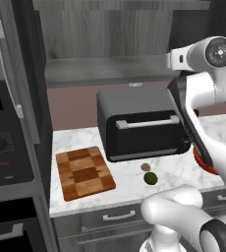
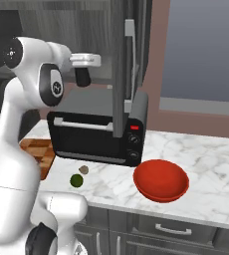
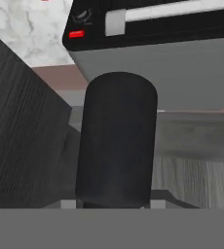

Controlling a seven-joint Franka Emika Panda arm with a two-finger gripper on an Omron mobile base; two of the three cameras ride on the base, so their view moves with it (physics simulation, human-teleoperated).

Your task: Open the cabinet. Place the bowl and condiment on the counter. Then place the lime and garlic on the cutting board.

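A white robot arm's claw (image 2: 82, 74) pinches a dark condiment bottle (image 3: 116, 141), held up by the open cabinet (image 2: 120, 69) above a black toaster oven (image 1: 142, 128). On the marble desk (image 2: 211, 159) sit a red bowl (image 2: 161, 180), a lime (image 1: 151, 178), garlic (image 1: 145, 167) and a chequered cutting board (image 1: 84, 172).

Glossy white arm (image 2: 17, 144) of rounded segments, dark grey joint caps, round black-ringed disc on the wrist, bulbous white base.
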